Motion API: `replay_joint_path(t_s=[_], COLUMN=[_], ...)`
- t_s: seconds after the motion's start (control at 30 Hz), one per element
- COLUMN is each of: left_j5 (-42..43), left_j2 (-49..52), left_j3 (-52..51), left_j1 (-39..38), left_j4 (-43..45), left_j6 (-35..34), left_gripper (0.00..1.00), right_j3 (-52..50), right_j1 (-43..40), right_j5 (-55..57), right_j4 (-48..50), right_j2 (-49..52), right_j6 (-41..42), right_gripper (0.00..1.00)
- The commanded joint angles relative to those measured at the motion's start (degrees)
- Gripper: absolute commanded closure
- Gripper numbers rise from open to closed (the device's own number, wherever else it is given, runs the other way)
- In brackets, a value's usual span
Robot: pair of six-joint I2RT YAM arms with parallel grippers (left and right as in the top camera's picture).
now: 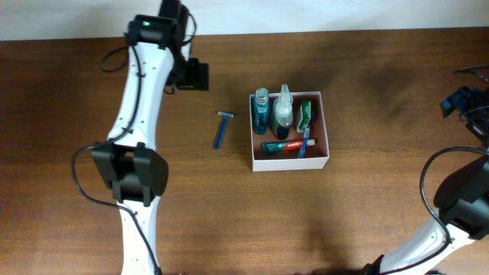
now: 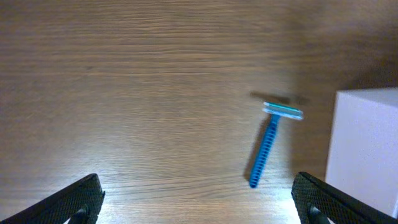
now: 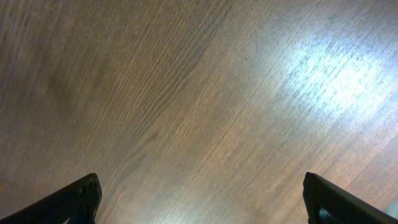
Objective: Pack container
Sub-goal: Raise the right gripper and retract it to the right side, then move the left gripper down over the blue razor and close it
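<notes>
The container (image 1: 291,163) is a shallow white box with a reddish-brown inside, at the table's middle. It holds a blue bottle (image 1: 260,112), a clear spray bottle (image 1: 283,111), a green packet (image 1: 304,114) and a toothpaste tube (image 1: 284,148) with a toothbrush. A blue razor (image 1: 221,130) lies on the wood left of it. In the left wrist view the razor (image 2: 268,142) lies ahead, beside the container's white wall (image 2: 364,146). My left gripper (image 2: 198,198) (image 1: 192,75) is open and empty, back-left of the razor. My right gripper (image 3: 202,199) is open and empty over bare wood at the far right (image 1: 458,99).
The dark wooden table (image 1: 367,214) fills the view, with a white strip along its back edge (image 1: 306,15). My left arm (image 1: 137,130) runs down the left side. My right arm (image 1: 458,206) stands at the right edge.
</notes>
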Motion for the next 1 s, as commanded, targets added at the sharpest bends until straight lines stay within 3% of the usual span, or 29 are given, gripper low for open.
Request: replay_joint_path(t_s=[0.0, 0.4, 0.57, 0.7, 0.97], left_j5=[1.0, 1.1, 8.3, 8.5, 0.8], left_j2=[-0.2, -0.2, -0.2, -0.2, -0.2], left_j3=[-0.2, -4.9, -11.8, -14.3, -18.6], left_j1=[-1.8, -3.8, -4.1, -4.2, -6.2], left_j4=[0.6, -2.5, 0.1, 2.4, 6.0], left_j6=[2.4, 2.4, 9.8, 10.7, 12.5], left_gripper=[0.01, 0.02, 0.04, 0.05, 0.11], right_j3=[-1.1, -1.1, -1.1, -1.1, -1.1], right_j1=[-0.2, -0.2, -0.2, -0.2, -0.2], right_j5=[1.4, 1.4, 1.4, 1.4, 1.4], right_j4=[0.4, 0.4, 0.4, 0.4, 0.4], right_j2=[-0.5, -0.5, -0.5, -0.5, -0.5], right_j6=[-0.3, -0.3, -0.3, -0.3, -0.3], right_gripper=[0.01, 0.01, 0.01, 0.01, 0.01])
